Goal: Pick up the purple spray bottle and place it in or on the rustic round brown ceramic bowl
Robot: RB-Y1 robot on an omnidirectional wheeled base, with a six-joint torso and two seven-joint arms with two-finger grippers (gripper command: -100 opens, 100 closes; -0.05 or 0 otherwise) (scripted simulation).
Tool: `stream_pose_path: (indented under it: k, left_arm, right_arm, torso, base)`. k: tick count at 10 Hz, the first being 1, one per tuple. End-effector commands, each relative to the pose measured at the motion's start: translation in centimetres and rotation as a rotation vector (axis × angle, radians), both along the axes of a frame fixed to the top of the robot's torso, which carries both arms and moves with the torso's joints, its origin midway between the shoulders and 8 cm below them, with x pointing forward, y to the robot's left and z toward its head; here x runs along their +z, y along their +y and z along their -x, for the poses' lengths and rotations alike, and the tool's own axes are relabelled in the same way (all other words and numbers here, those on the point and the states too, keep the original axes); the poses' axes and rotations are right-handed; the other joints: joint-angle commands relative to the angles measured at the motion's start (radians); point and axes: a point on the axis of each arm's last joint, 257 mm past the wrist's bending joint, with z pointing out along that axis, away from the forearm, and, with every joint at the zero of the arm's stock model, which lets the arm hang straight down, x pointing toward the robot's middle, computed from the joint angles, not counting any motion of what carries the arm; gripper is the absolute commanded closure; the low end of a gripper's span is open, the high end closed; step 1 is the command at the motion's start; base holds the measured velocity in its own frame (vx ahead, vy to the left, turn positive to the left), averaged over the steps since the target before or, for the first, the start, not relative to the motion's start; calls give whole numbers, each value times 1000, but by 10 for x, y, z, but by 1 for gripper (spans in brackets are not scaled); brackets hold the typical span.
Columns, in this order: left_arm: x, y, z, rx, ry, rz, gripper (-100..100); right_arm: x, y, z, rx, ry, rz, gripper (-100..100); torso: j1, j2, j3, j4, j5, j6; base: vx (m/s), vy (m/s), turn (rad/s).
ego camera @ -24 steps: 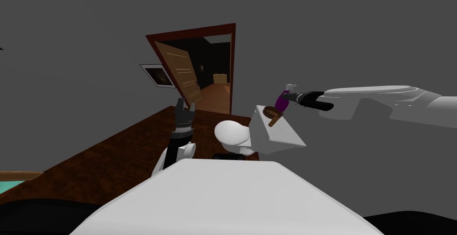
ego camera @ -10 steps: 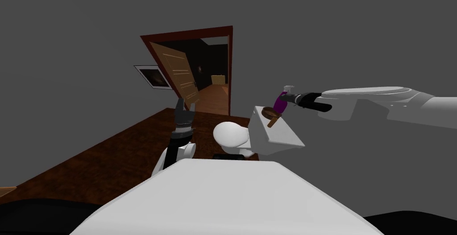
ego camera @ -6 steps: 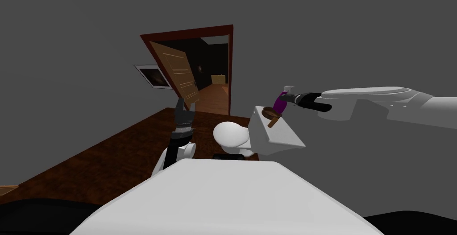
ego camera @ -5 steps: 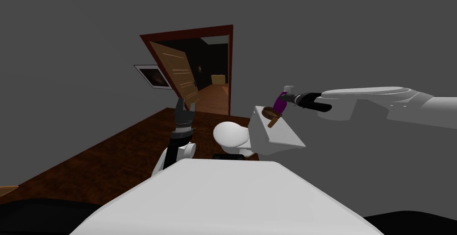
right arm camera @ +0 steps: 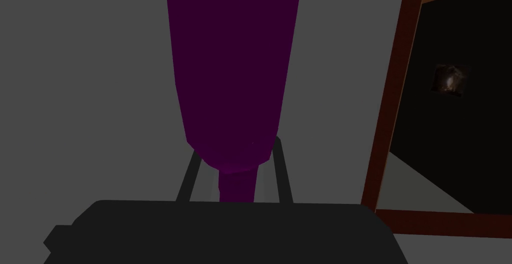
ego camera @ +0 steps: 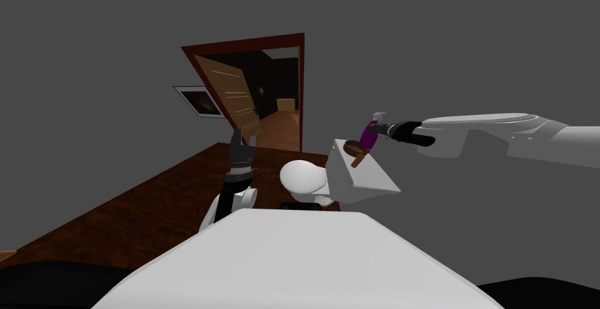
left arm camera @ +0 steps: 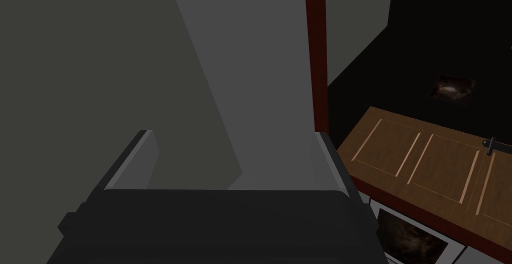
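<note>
Fingers (right arm camera: 189, 181) of our right gripper (right arm camera: 234, 176) are clamped on the thin neck of the purple spray bottle (right arm camera: 232, 65), gap narrow. We hold it just over the brown bowl (ego camera: 354, 146) on the white toilet tank (ego camera: 363, 176); whether it touches the bowl, we can't tell. Our left gripper (left arm camera: 235, 161) is spread wide, holding nothing, raised near the wooden door (ego camera: 231, 97).

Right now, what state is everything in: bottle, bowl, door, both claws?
purple spray bottle: gripped at its neck, body right by the bowl, not released; contact with the bowl unclear.
brown bowl: upright on the white tank.
door: swung partly open.
right claw: shut on the bottle.
left claw: open, empty, raised in front of the door.
</note>
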Motion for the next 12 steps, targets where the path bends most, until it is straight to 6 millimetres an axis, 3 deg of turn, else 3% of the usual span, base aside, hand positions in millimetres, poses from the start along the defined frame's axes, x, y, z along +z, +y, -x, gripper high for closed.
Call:
stream_pose_path:
  k: [1, 12]
  left_arm:
    - [0, 0, 0, 0, 0, 0, 0]
    - [0, 0, 0, 0, 0, 0, 0]
  right_arm:
    - [3, -14, -1, -36, 1, 7, 100]
    - [24, -83, -5, -214, -3, 49, 100]
  torso:
    - [0, 0, 0, 0, 0, 0]
    - [5, 2, 2, 1, 2, 1]
  base:
    - [58, 124, -198]
    - [27, 104, -111]
